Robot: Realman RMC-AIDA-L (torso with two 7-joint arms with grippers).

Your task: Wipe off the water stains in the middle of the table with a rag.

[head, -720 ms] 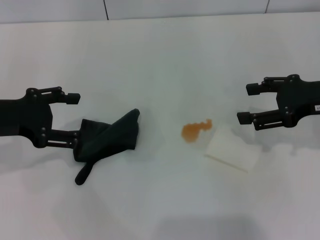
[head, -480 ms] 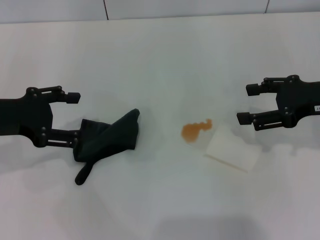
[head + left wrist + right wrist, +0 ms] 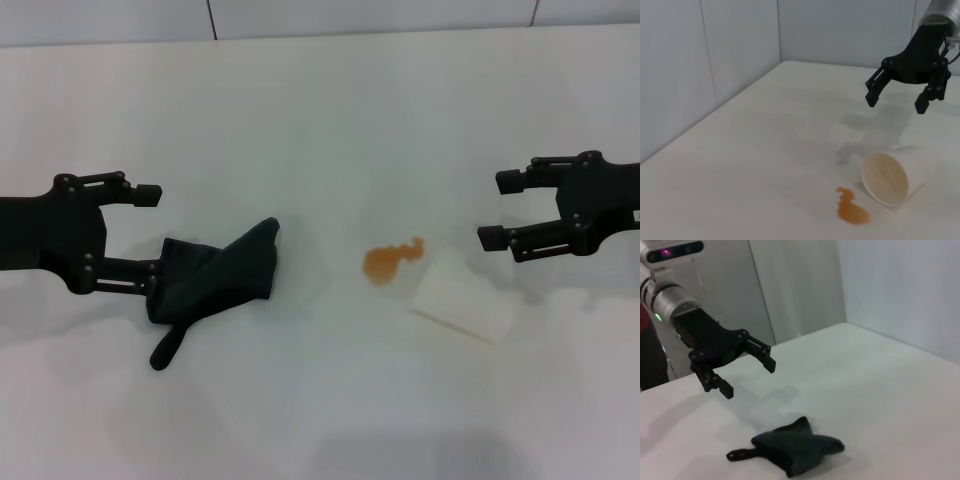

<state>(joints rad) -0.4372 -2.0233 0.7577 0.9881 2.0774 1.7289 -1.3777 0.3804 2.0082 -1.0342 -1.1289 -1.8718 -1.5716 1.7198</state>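
The table is not yet wiped: the rag lies loose left of centre, the left gripper spread apart above it, the right gripper likewise apart, and the water stains remain beside a tipped cup.

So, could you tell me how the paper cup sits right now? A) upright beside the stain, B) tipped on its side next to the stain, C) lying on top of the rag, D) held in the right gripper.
B: the paper cup lies on its side on the table, its open mouth toward the water stains.
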